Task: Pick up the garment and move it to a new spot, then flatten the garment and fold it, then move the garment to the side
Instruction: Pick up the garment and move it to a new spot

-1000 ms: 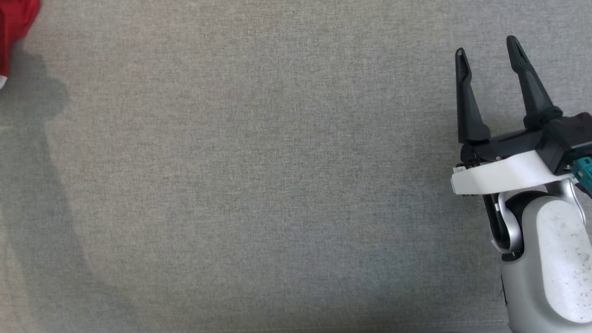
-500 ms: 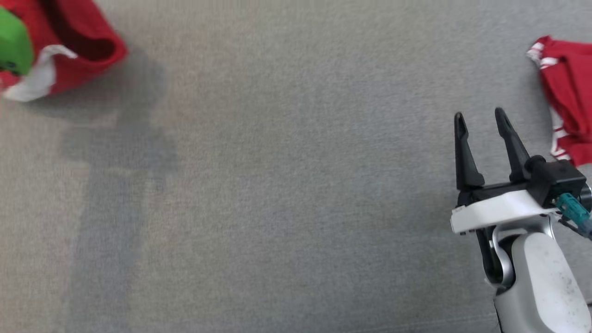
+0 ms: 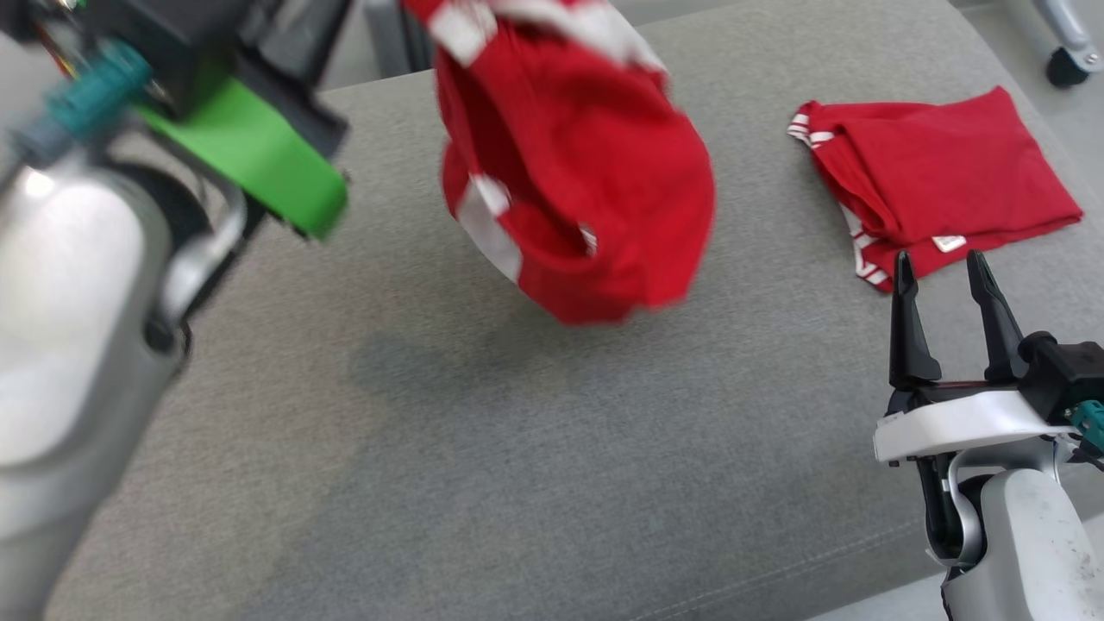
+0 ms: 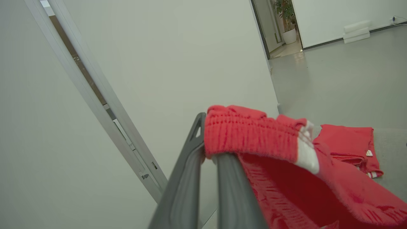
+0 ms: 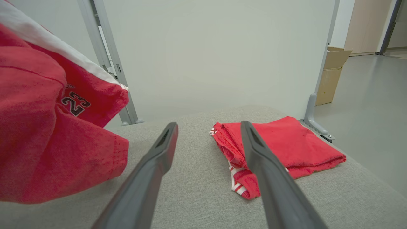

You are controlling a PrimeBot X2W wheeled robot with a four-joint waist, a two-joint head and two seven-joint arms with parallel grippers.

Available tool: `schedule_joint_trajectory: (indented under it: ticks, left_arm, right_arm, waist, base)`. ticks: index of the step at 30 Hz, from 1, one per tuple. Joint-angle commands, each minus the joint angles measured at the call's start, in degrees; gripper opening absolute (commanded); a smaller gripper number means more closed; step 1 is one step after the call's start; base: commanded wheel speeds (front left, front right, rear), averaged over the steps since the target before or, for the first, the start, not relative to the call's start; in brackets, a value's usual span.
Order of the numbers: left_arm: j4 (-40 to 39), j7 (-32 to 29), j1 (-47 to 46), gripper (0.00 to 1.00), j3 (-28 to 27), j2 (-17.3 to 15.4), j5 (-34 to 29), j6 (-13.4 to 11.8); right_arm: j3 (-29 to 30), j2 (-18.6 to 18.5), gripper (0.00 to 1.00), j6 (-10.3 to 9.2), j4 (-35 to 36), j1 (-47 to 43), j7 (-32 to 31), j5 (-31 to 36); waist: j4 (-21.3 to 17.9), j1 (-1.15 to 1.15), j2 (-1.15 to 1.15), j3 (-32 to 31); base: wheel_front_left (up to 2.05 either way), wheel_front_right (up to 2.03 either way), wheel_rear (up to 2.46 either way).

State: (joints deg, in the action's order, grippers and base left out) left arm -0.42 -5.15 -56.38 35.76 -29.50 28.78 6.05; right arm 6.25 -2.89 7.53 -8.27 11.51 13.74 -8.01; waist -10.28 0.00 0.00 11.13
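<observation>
A red garment [image 3: 586, 172] with white stripes and a "23" print hangs in the air above the middle of the grey cushion [image 3: 517, 448]. My left gripper [image 4: 210, 149] is shut on its ribbed waistband, and the cloth [image 4: 286, 178] drapes down to the right of the fingers. In the head view my left wrist with its green part [image 3: 250, 155] is at the upper left. My right gripper [image 3: 940, 263] stands open and holds nothing, low at the right, with the hanging garment [image 5: 47, 143] to its left.
A second red garment [image 3: 940, 164] lies folded at the cushion's far right, just beyond my right fingertips [image 5: 244, 127]. The cushion's edges run along the back and right. Off the cushion are a caster wheel [image 3: 1065, 65], a metal post [image 5: 105, 57] and a cardboard box [image 5: 332, 74].
The head camera has tilted up, bringing the cushion's back edge and the folded garment into view. My left arm has carried the hanging garment from the far left towards the middle. The right gripper stays open.
</observation>
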Motion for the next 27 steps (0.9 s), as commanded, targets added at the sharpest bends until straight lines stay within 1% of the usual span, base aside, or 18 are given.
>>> schedule_joint_trajectory:
  ticks: [1,5,8,11,14,15,16,17,18,23,27]
  left_arm:
    - [0.11,0.68,3.25,0.00,0.43,0.11,1.05,-0.79]
    - [3.63,4.16,12.15,0.00,1.11,0.88,2.44,-3.52]
    - [9.58,7.59,17.39,0.00,1.70,1.08,1.93,-5.33]
    - [16.49,10.84,20.85,0.00,1.31,2.76,3.18,-6.69]
    - [21.97,13.87,22.27,0.00,0.37,4.69,4.41,-7.69]
    - [23.64,14.95,22.56,0.14,0.09,5.48,4.85,-8.00]
    - [24.92,15.58,22.75,0.42,0.01,6.04,5.00,-8.09]
    - [26.29,16.24,22.83,0.80,-0.08,6.75,5.22,-8.17]
    - [27.14,16.74,22.77,1.00,-0.17,7.20,5.31,-8.14]
    - [30.88,18.79,22.51,1.00,-1.38,8.83,5.66,-8.98]
    - [31.66,19.57,23.68,1.00,-2.05,9.65,5.95,-9.17]
  right_arm:
    - [0.16,-0.01,1.00,-0.09,0.00,-0.44,0.40,-0.55]
    - [0.12,0.00,1.00,-0.09,-0.04,0.49,0.70,-0.94]
    - [-0.28,-0.01,1.00,-0.09,-0.25,1.08,0.94,-1.05]
    - [-0.97,-0.03,1.00,-0.09,-0.63,1.88,1.04,-1.21]
    - [-1.51,-0.02,1.00,-0.09,-1.15,2.14,1.16,-1.20]
    - [-1.66,-0.02,1.00,-0.09,-1.24,2.27,1.15,-1.16]
    - [-1.79,-0.02,1.00,-0.09,-1.36,2.38,1.17,-1.11]
    - [-1.96,-0.02,1.00,-0.09,-1.46,2.47,1.19,-1.05]
    - [-2.06,-0.02,1.00,-0.09,-1.56,2.54,1.21,-1.01]
    - [-2.37,-0.03,1.00,-0.09,-2.36,2.71,1.34,-0.56]
    - [-2.60,-0.05,1.00,-0.09,-3.24,2.52,1.40,-0.43]
  waist:
    - [-2.51,0.00,0.00,0.34]
    - [-3.04,0.00,0.00,2.21]
    - [-3.11,0.00,0.00,3.38]
    - [-2.85,0.00,0.00,4.41]
    - [-2.19,0.00,0.00,4.96]
    - [-1.82,0.00,0.00,5.10]
    - [-1.60,0.00,0.00,5.13]
    - [-1.24,0.00,0.00,5.14]
    - [-0.98,0.00,0.00,5.12]
    - [0.74,0.00,0.00,4.60]
    - [2.01,0.00,0.00,3.61]
  base:
    - [0.00,0.00,0.00]
    - [0.00,0.00,0.00]
    - [0.00,0.00,0.00]
    - [0.00,0.00,0.00]
    - [0.00,0.00,0.00]
    - [0.00,0.00,0.00]
    - [0.00,0.00,0.00]
    - [0.00,0.00,0.00]
    - [0.00,0.00,0.00]
    - [0.00,0.00,0.00]
    - [0.00,0.00,0.00]
